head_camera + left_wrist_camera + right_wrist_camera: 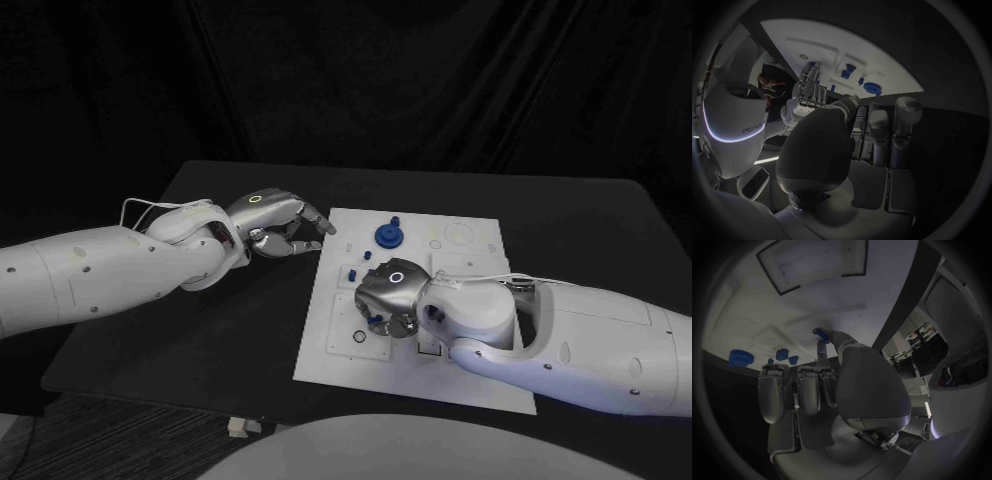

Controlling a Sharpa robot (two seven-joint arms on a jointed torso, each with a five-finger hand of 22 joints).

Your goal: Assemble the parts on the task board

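The white task board lies in the middle of the black table. My right hand hovers over the board's left half. Its thumb and a finger pinch a small blue peg above the board surface. A round blue part stands near the far edge, also seen from the right wrist as the round blue part. Two small blue pieces lie between it and the right hand. My left hand floats over the table just off the board's far left corner, fingers loosely apart and holding nothing.
The board carries shallow recesses and round outlines, such as a ring near its far right and a square pocket. Bare black table spreads to the left of the board. The table's front edge runs just below the board.
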